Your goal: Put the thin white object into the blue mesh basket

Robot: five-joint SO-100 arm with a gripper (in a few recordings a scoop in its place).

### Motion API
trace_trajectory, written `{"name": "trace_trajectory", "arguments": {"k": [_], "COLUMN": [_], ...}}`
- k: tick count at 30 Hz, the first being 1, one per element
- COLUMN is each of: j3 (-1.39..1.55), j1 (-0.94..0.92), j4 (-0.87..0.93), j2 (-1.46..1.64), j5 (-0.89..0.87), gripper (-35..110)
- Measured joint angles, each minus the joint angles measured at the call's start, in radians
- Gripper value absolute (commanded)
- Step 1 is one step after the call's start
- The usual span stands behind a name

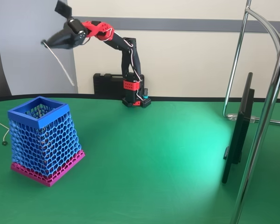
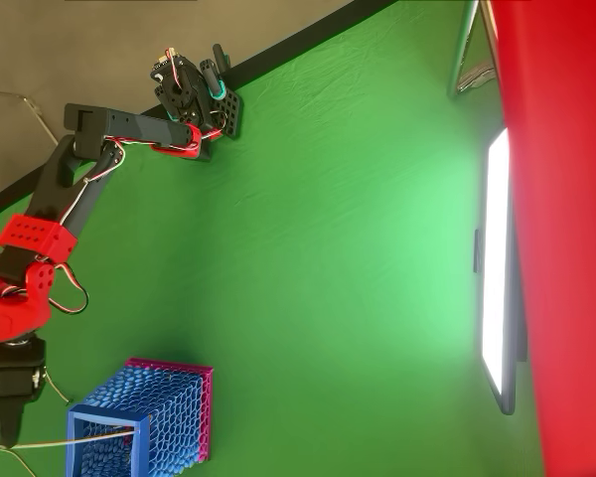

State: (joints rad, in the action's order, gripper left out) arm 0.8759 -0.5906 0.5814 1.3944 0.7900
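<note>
While pincer (image 1: pixel 45 43) grips thin white object (image 1: pixel 63 69), aloft

Bright even light, glare patch on the green table (image 1: pixel 196 149), tool (image 1: pixel 46 43) slightly motion-blurred

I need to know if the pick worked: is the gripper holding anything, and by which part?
Yes: the gripper is shut on the thin white strand, pinching its upper end; the rest hangs free.
</note>
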Motion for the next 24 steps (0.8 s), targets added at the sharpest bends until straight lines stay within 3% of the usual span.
{"name": "trace_trajectory", "arguments": {"k": [11, 14, 24], "j3": [0.081, 0.272, 0.546], "j1": [-0.04, -0.021, 0.078], "j4": [-0.376, -0.594, -0.67], "j2": [-0.172, -0.187, -0.156], "j5": [0.265, 0.383, 0.357], "gripper": [2, 2, 21]}}
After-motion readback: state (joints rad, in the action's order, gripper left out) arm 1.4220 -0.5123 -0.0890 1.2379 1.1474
